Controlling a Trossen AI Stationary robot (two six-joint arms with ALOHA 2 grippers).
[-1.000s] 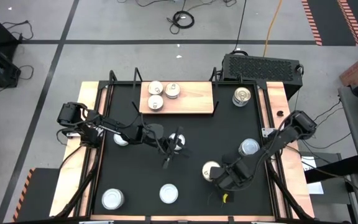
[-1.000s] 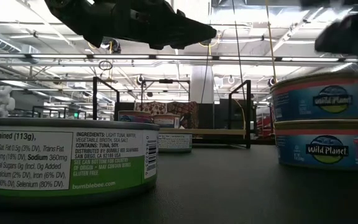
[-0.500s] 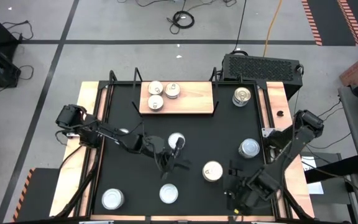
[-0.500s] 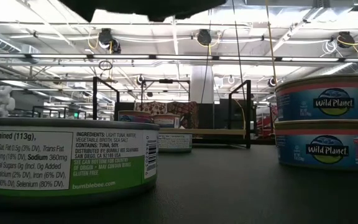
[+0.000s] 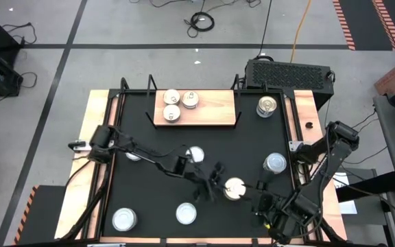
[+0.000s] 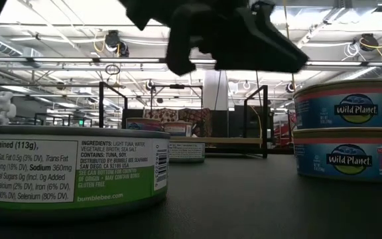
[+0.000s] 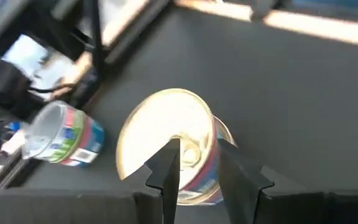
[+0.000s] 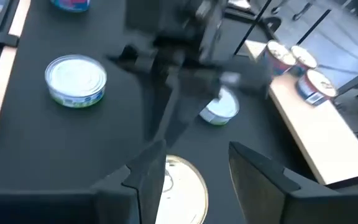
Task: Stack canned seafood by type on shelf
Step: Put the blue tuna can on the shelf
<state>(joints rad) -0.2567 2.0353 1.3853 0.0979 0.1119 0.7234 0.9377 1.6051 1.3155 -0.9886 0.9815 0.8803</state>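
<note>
The shelf (image 5: 211, 110) is a light wooden board at the table's far edge and carries three tins (image 5: 173, 97). A cream-topped tin (image 5: 234, 187) stands on the black table right of centre. In the low view it is the top of a stack of two (image 6: 345, 129). My left gripper (image 5: 212, 182) is open and hovers at this tin's left side. In the left wrist view its fingers (image 7: 197, 171) stand over the cream top (image 7: 160, 130); I cannot tell whether they touch it. My right gripper (image 5: 266, 204) is open and empty, drawn back near the table's near right corner.
Loose tins stand on the table: a silvery one mid-table (image 5: 194, 154), one on the right (image 5: 274, 162), one at the far right (image 5: 267, 106), two along the near edge (image 5: 124, 219) (image 5: 186, 213), and one under the left arm (image 5: 134, 156). Black rods frame the shelf's ends.
My left gripper has swung from the silvery tin at mid-table toward the right and near edge, over to the cream-topped tin. My right gripper has drawn away from that tin toward the near right corner. The tin has stayed in place.
</note>
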